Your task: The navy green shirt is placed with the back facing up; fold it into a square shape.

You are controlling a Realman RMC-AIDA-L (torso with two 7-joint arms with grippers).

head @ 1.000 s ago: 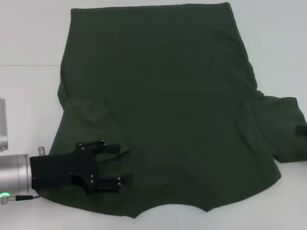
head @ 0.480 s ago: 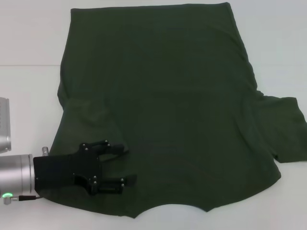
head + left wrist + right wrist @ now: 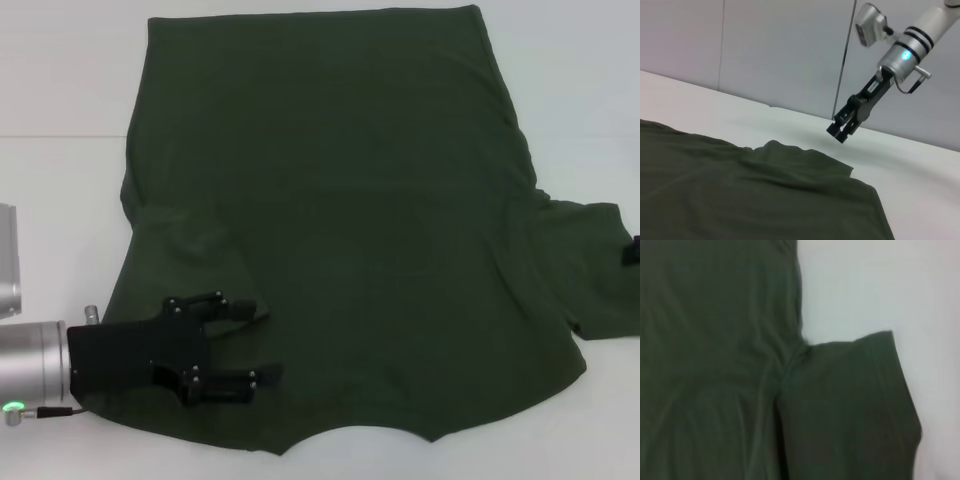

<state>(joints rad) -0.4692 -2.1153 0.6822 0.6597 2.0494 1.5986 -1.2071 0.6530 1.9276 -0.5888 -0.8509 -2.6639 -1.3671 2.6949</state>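
Dark olive cotton is filling most of the white table [image 3: 60,90]: the navy green shirt [image 3: 340,200] is lying spread out, hem toward the far edge, collar edge toward the robot, with the left sleeve [image 3: 195,260] already turned in over the body and the right sleeve [image 3: 590,270] lying flat and sticking out sideways. The left gripper [image 3: 250,340] is sitting low over the folded sleeve near the collar corner, its black fingers [image 3: 225,305] spread apart and holding nothing, one above the sleeve edge and one below it. The right gripper [image 3: 842,131] is hanging in the air above the outstretched right sleeve, clear of the cloth, only a sliver of it showing at the edge of the head view; its fingers are parted. Now the risks, as I am reading them. That left sleeve fold is looking loose and rumpled, so if the left gripper is pulling away while a fingertip is dragging on the fabric, the flap could be flipping back open. On the other side, a pinch that is catching both the sleeve and the body layer under the armpit crease [image 3: 790,357] would be hauling the whole shirt sideways instead of folding it, and the soft fabric is likely to be bunching and leaving the eventual square lopsided.
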